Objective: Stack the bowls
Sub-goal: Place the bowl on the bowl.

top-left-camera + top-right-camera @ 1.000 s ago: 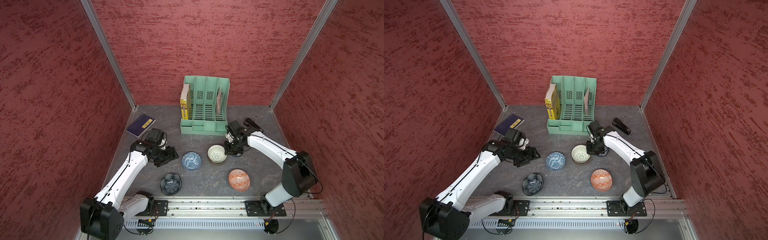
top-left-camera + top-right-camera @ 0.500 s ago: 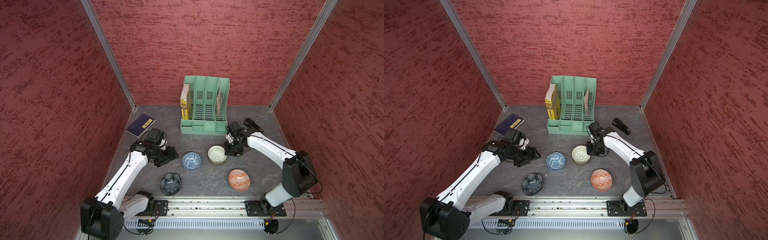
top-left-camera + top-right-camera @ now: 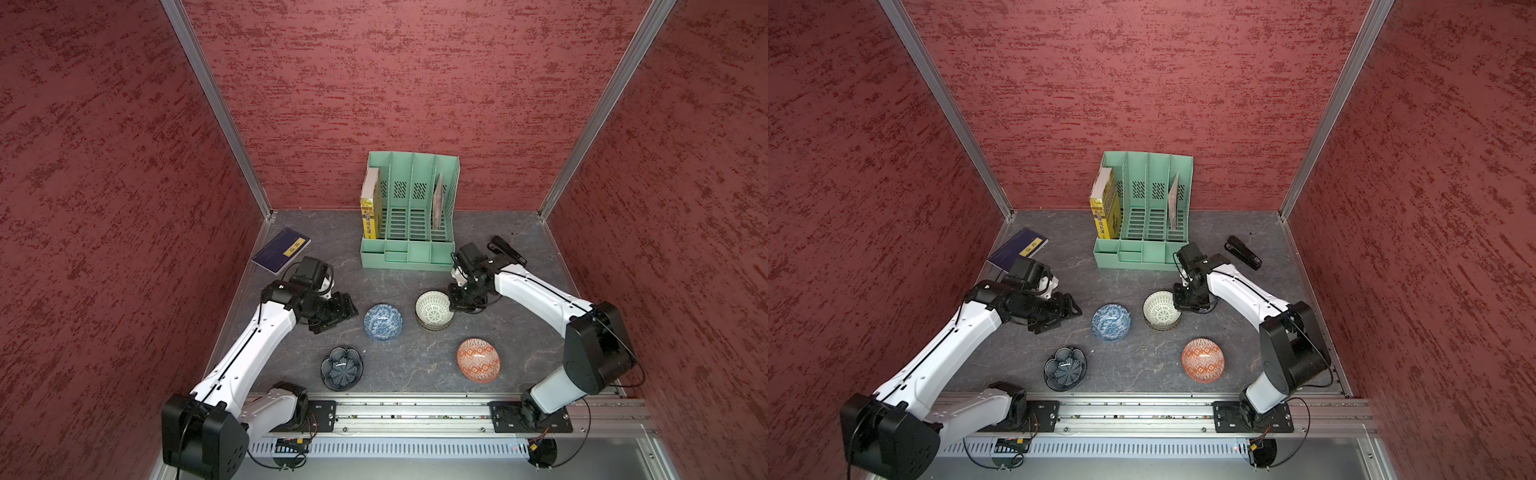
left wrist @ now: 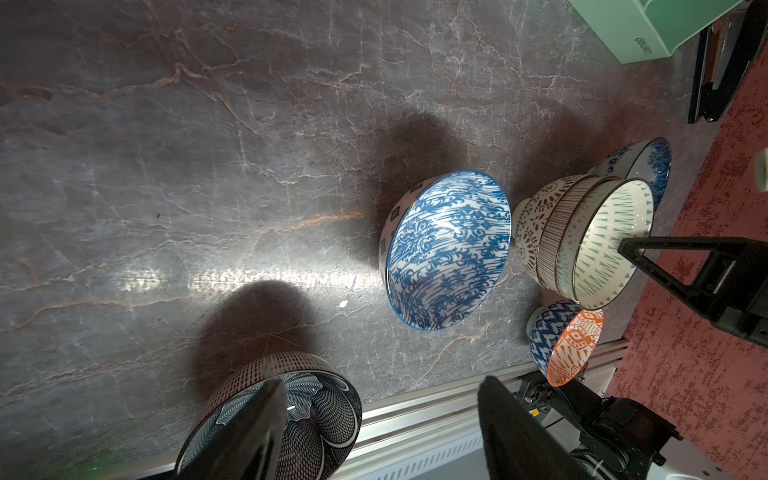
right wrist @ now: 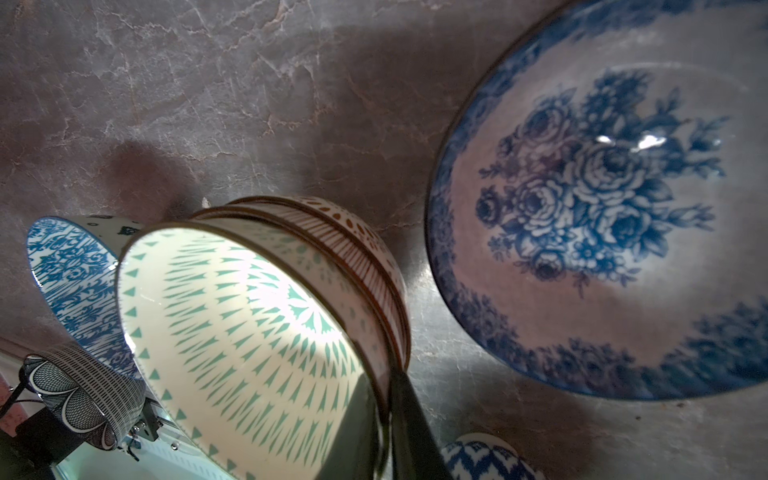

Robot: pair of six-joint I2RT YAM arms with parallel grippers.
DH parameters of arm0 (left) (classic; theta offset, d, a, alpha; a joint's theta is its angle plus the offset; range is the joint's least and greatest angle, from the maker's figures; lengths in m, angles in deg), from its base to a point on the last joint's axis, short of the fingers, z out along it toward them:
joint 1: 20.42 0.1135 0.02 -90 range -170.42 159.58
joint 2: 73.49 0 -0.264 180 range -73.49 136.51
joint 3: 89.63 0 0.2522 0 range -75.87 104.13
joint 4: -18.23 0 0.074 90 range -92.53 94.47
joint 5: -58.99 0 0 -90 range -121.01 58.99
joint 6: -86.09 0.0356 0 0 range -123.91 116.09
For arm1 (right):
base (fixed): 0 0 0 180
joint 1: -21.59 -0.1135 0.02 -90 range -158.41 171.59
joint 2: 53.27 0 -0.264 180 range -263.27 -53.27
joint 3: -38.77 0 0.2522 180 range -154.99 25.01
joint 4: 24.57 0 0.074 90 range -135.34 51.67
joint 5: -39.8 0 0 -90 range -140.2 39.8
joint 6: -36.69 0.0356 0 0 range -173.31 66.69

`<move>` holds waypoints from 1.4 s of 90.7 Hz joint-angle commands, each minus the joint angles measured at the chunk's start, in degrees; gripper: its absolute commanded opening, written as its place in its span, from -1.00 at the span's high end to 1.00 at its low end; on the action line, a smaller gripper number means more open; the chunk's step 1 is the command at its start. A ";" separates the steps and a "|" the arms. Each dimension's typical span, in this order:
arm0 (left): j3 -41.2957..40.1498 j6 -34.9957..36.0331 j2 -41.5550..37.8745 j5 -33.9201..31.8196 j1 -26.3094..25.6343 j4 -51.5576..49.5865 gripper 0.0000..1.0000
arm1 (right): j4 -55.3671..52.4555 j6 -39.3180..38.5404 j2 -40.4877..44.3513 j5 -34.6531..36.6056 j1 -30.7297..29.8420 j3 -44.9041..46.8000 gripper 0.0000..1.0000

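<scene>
A stack of three bowls [image 3: 434, 311] [image 3: 1161, 310] stands mid-table: a lattice one at the bottom, a striped one above it, and a white one with green triangles [image 5: 249, 332] on top. My right gripper [image 3: 454, 301] [image 5: 384, 374] is shut on the top bowl's rim, one finger inside and one outside. A blue floral bowl [image 5: 602, 208] sits just beyond the stack, mostly under that gripper in the top views. A blue-white bowl [image 3: 382, 322] [image 4: 449, 249], a dark flower bowl [image 3: 341, 368] and an orange-white bowl [image 3: 478, 359] stand apart. My left gripper [image 3: 345, 309] [image 4: 378, 415] is open and empty, left of the blue-white bowl.
A green file rack [image 3: 409, 216] with books stands at the back. A blue notebook [image 3: 282, 251] lies at the back left and a black stapler [image 3: 507, 249] at the back right. Red walls close three sides; a metal rail [image 3: 415, 411] runs along the front.
</scene>
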 commanded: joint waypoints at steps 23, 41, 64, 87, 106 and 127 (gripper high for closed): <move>-0.47 1.14 -0.13 0.58 0.48 0.74 -0.51 | -0.37 -0.90 1.66 -0.72 0.27 0.19 0.60; -0.09 1.04 -0.46 0.84 0.48 0.08 -0.51 | -0.67 -0.82 2.66 0.37 0.29 0.48 0.45; 0.15 0.74 -0.90 0.38 0.48 -1.14 -0.51 | -1.07 -0.79 4.05 1.13 0.33 0.74 0.47; -0.05 1.04 -0.26 0.49 0.49 -0.80 -0.51 | -1.61 -1.08 4.06 1.16 0.25 0.79 0.67; 0.05 1.04 0.24 0.58 0.48 -0.69 -0.51 | -1.27 -1.07 3.48 0.79 0.26 1.39 0.73; -0.04 1.04 0.24 0.58 0.48 -0.64 -0.51 | -0.56 -1.07 3.13 0.34 0.25 2.24 0.75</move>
